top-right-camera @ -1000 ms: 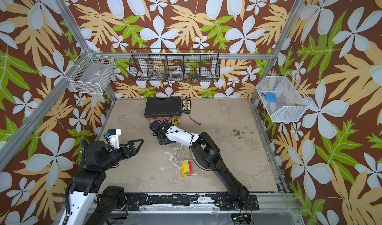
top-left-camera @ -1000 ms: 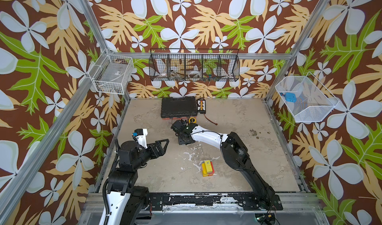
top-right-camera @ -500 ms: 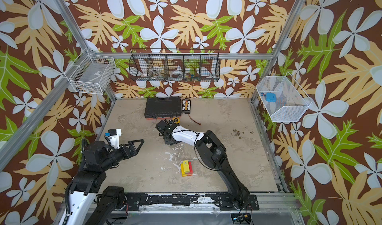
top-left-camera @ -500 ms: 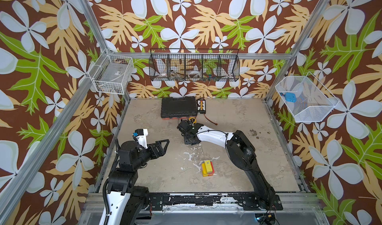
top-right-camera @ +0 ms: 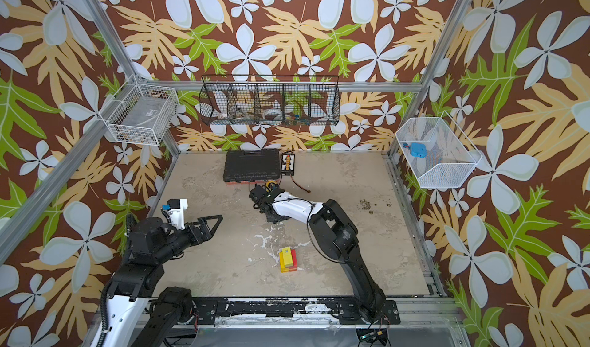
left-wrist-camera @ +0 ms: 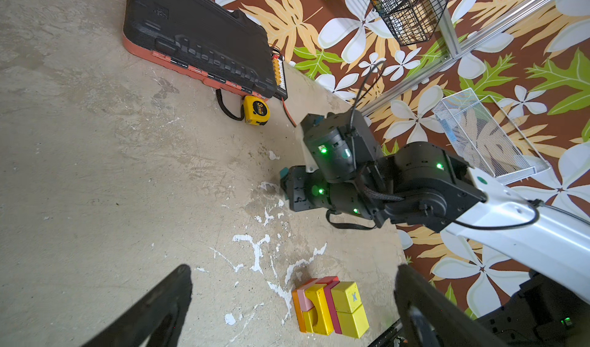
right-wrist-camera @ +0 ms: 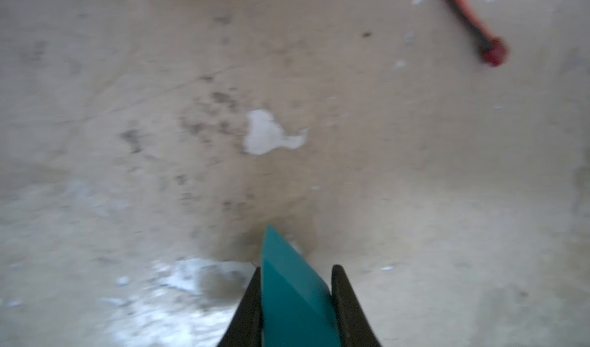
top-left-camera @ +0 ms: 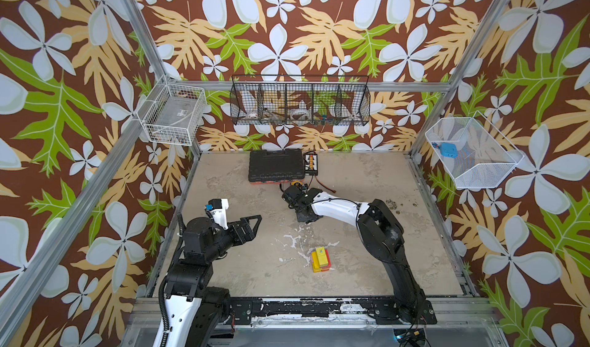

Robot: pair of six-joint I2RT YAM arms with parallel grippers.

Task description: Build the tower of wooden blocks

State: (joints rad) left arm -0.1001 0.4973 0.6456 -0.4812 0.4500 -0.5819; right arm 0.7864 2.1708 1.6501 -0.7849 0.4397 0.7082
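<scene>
The tower (top-left-camera: 321,258) (top-right-camera: 287,259) stands at the front middle of the floor. In the left wrist view the tower (left-wrist-camera: 332,308) shows orange, pink, yellow arch and red layers with two yellow cubes uppermost. My right gripper (right-wrist-camera: 297,268) is shut on a teal wedge block (right-wrist-camera: 287,291) just above the floor. In both top views the right gripper (top-left-camera: 302,216) (top-right-camera: 273,217) points down behind the tower, hiding the block. My left gripper (top-left-camera: 255,224) (left-wrist-camera: 293,268) hangs open and empty, left of the tower.
A black tool case (top-left-camera: 276,165) lies at the back, with a yellow tape measure (left-wrist-camera: 256,110) and a small connector board (top-left-camera: 310,163) beside it. A red-tipped cable (right-wrist-camera: 491,53) lies near the right gripper. Wire baskets (top-left-camera: 300,101) hang on the walls.
The right gripper has shifted a little rightward, and its jaws have shut on the teal block. The left arm has not moved.
</scene>
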